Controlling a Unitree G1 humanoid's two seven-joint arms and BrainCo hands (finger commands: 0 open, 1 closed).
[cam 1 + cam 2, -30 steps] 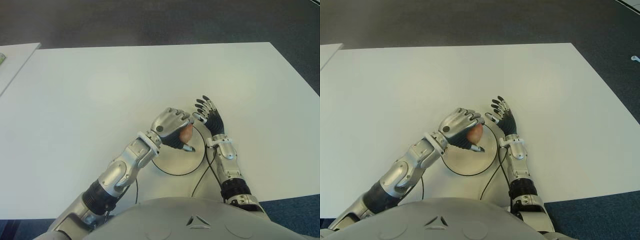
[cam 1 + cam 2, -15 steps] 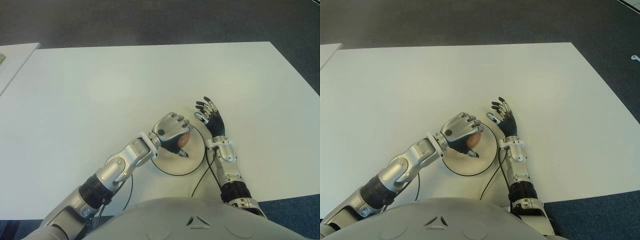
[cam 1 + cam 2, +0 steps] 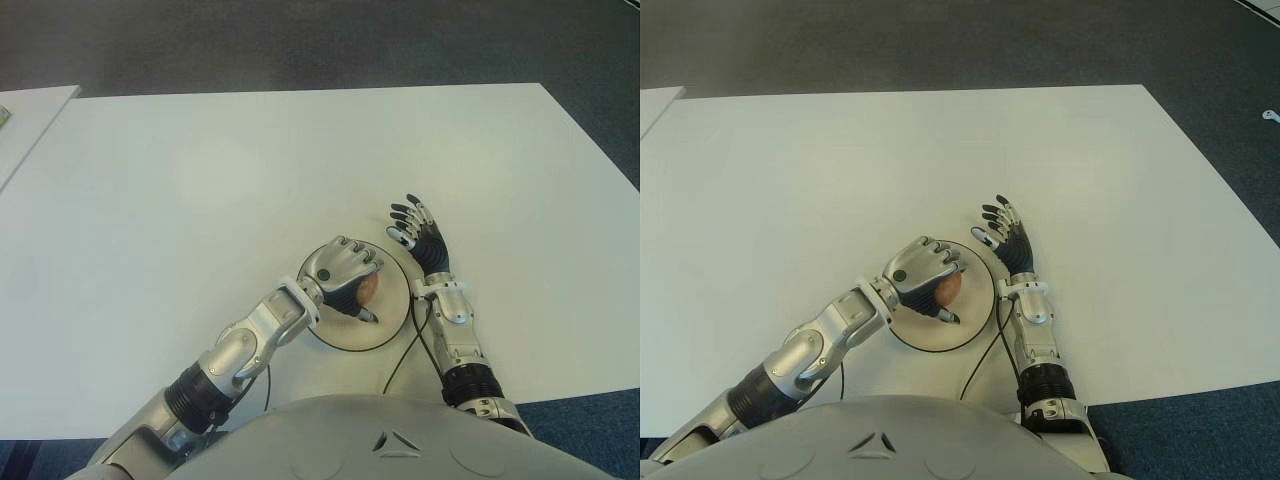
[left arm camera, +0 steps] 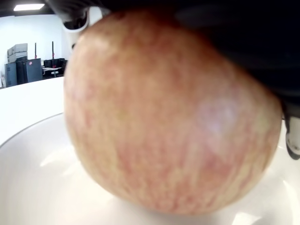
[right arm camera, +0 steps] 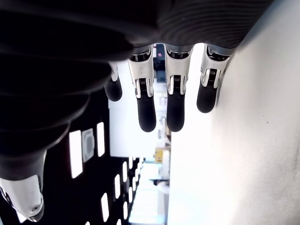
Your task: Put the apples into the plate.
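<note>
My left hand (image 3: 342, 272) has dropped lower over the plate (image 3: 392, 325), fingers still wrapped round the apple (image 4: 164, 117). Wrist view shows it just above the plate. Right hand (image 3: 420, 238) beside it, fingers spread.

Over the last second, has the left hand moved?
Yes. The left hand with the apple moved down, staying over the plate.

The left robot hand (image 3: 343, 274) has lowered, carrying the apple (image 3: 367, 286) down over the plate, close above its surface.
</note>
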